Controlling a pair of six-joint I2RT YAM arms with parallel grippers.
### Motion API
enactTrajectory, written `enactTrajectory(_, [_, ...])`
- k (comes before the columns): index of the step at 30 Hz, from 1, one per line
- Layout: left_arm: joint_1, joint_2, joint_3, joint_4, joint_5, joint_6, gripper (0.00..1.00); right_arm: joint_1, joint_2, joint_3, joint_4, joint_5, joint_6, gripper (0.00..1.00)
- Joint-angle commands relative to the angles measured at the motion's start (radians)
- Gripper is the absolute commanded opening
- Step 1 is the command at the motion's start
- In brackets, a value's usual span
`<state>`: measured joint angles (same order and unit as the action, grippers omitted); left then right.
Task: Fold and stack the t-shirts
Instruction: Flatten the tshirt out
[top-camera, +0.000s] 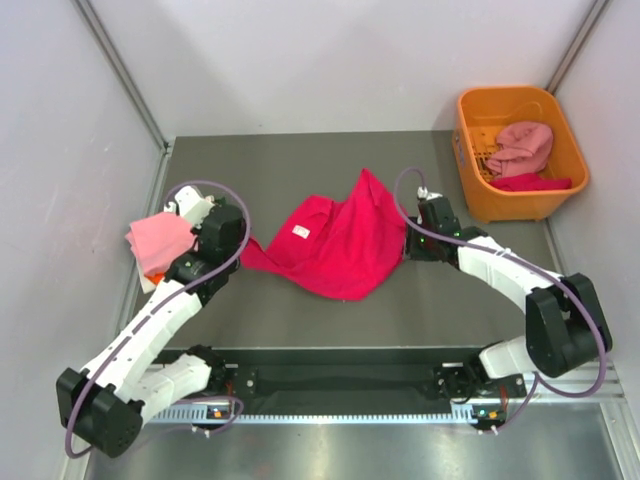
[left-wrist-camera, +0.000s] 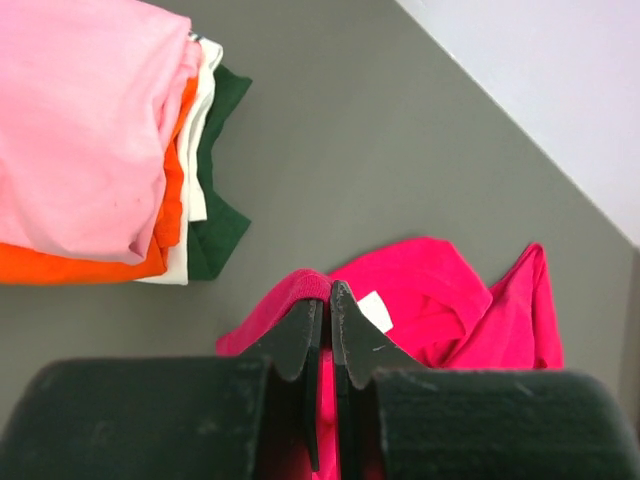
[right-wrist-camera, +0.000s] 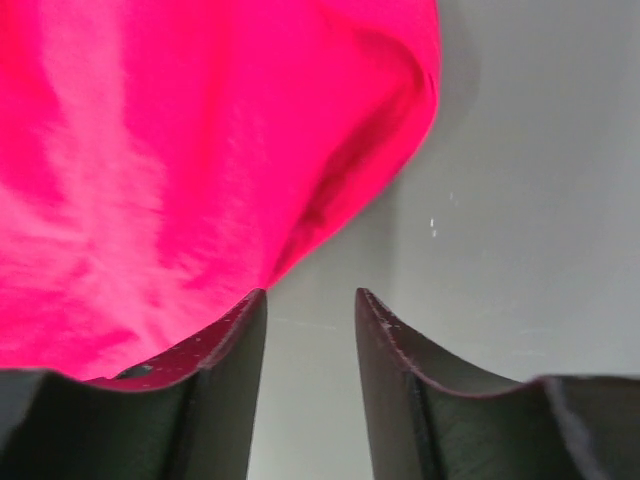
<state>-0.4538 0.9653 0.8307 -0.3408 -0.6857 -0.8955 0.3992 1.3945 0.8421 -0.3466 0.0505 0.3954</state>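
The left gripper (left-wrist-camera: 328, 296) has its 2 black fingers pressed together on a rolled edge of the large crimson-pink cloth t-shirt (top-camera: 335, 240), pinching a fold that humps over the fingertips. The grip looks meant to anchor that side so the cloth can be drawn flat. Just beyond its tips lies the small white neck label (left-wrist-camera: 376, 311), and past that the rest of the shirt, crumpled in ridges rather than spread. To the upper left of this gripper, well apart from the pinched edge, sits the stack of 4 folded shirts (left-wrist-camera: 90, 120): light pink on top, then orange, white and dark green, edges roughly aligned. It is presumably parked aside to leave the middle of the dark grey table (top-camera: 330, 320) free for folding. The right gripper (right-wrist-camera: 310, 296) stands with its fingers spread and nothing between them. The shirt's rounded edge lies just beyond and to the left of its left finger, with bare table ahead of the gap. I judge it is lined up to take that opposite edge, which it does not hold. Far beyond it, in the corner, the rigid orange plastic basket (top-camera: 468, 150) holds a dusty pink shirt (top-camera: 522, 148) not yet folded.
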Motion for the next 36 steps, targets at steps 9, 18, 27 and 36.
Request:
enactTrajectory(9, [0.006, -0.006, -0.07, 0.117, 0.022, 0.036, 0.0, 0.003, 0.029, -0.097, 0.245, -0.031, 0.152, 0.35])
enactTrajectory(18, [0.006, -0.05, -0.071, 0.12, -0.044, 0.058, 0.0, 0.004, 0.155, -0.051, 0.258, -0.008, 0.174, 0.34])
enactTrajectory(27, [0.007, -0.033, -0.088, 0.128, -0.083, 0.055, 0.0, -0.014, 0.023, -0.15, 0.302, 0.046, 0.197, 0.45])
enactTrajectory(36, [0.006, -0.034, -0.097, 0.12, -0.146, 0.05, 0.0, -0.039, 0.032, -0.173, 0.31, 0.017, 0.186, 0.37])
